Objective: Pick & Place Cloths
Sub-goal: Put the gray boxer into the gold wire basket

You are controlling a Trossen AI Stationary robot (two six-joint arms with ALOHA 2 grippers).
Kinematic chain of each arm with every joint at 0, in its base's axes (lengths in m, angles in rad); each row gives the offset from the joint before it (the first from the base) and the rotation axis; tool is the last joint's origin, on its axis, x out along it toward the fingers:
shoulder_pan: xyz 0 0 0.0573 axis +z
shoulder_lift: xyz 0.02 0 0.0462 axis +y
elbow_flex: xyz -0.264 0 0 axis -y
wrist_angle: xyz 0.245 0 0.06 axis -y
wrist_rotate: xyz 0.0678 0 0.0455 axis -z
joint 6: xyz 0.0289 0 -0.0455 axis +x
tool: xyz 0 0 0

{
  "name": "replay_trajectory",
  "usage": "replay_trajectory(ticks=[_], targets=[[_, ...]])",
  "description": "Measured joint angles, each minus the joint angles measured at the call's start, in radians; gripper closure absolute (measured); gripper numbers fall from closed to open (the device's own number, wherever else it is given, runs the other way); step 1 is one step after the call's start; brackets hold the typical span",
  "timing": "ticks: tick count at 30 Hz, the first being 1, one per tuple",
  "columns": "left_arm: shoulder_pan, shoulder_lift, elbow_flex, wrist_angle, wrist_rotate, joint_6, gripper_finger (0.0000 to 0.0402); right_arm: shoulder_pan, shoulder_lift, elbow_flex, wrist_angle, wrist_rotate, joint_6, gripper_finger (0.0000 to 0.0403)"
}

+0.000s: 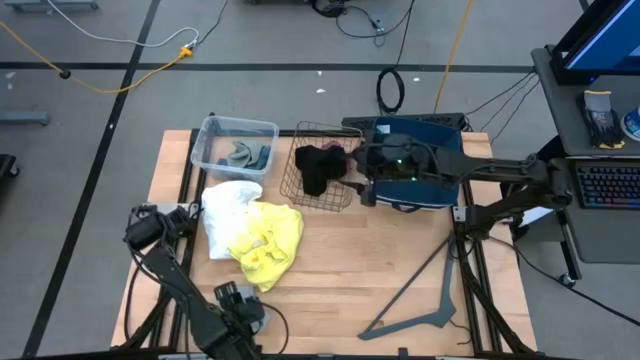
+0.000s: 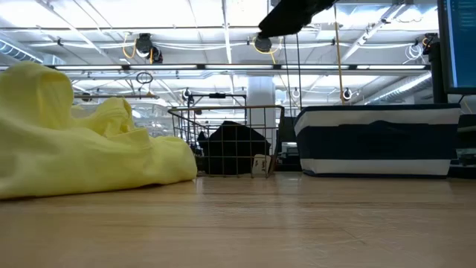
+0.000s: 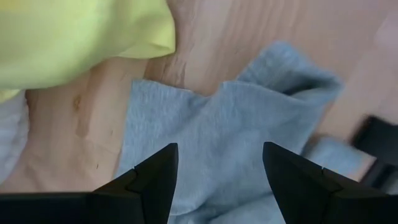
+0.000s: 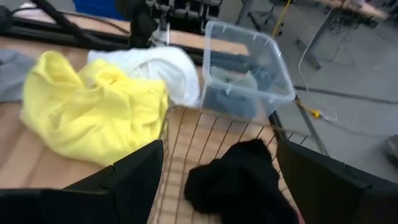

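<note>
Black cloth (image 4: 239, 180) in wire basket (image 1: 300, 190), grey-green in clear bin (image 1: 215, 130); yellow (image 1: 268, 240), white (image 1: 225, 205), light grey (image 3: 217, 137) cloths left on surface, both tools apart, empty.

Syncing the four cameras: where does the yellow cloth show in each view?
High view: yellow cloth left of centre on the table, against the white cloth.
Low view: fills the left side, close to the camera.
Left wrist view: one edge at the top, above a light grey cloth.
Right wrist view: left half.
Shared landmark: the wire basket, seen in the high, low and right wrist views.
</note>
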Motion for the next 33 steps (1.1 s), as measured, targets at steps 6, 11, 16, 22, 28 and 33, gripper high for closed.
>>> replay_trajectory(ticks=[6,11,16,22,28,33], targets=[[0.001,0.035,-0.021,0.019,0.013,0.028,0.0162,0.031,-0.029,0.000,-0.096,0.000,0.029,0.0094],[0.001,0.034,-0.145,0.146,0.057,0.013,0.0162,0.055,-0.029,-0.013,-0.134,0.000,0.066,0.0094],[0.004,0.016,-0.277,0.340,0.083,0.010,0.0163,0.081,-0.028,-0.061,-0.136,-0.001,0.073,0.0094],[0.002,0.005,-0.294,0.382,0.053,0.048,0.0197,0.119,-0.028,-0.128,-0.135,0.000,0.104,0.0094],[0.002,-0.037,-0.303,0.407,0.003,0.054,0.0330,0.179,-0.029,-0.198,-0.093,-0.003,0.157,0.0094],[0.007,-0.054,-0.304,0.391,-0.015,0.046,0.0385,0.250,-0.028,-0.270,0.007,-0.004,0.186,0.0094]])
